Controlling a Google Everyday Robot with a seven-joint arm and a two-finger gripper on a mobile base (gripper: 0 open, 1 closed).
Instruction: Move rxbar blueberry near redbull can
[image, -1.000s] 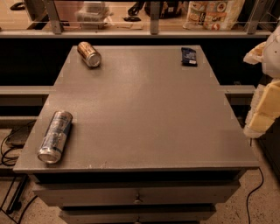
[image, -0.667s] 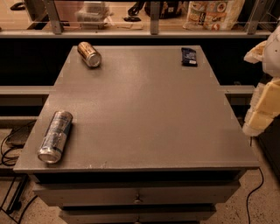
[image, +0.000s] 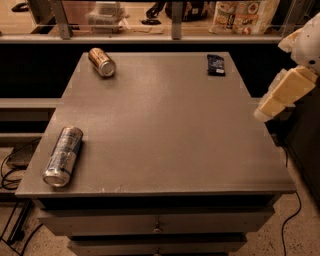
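Note:
The rxbar blueberry (image: 216, 64), a small flat dark navy bar, lies at the far right of the grey tabletop (image: 165, 125). The redbull can (image: 63, 155), silver with blue panels, lies on its side at the near left edge. My gripper (image: 280, 97) hangs beyond the table's right edge, off the tabletop, nearer to me than the bar and far from the can. It holds nothing.
A shorter brown can (image: 101, 61) lies on its side at the far left of the table. A shelf with bags and boxes (image: 240, 15) runs behind the table. Drawers (image: 155, 225) sit under the tabletop. Cables lie on the floor at left and right.
My gripper has shifted slightly up and to the left at the right edge. The bar and both cans have not moved.

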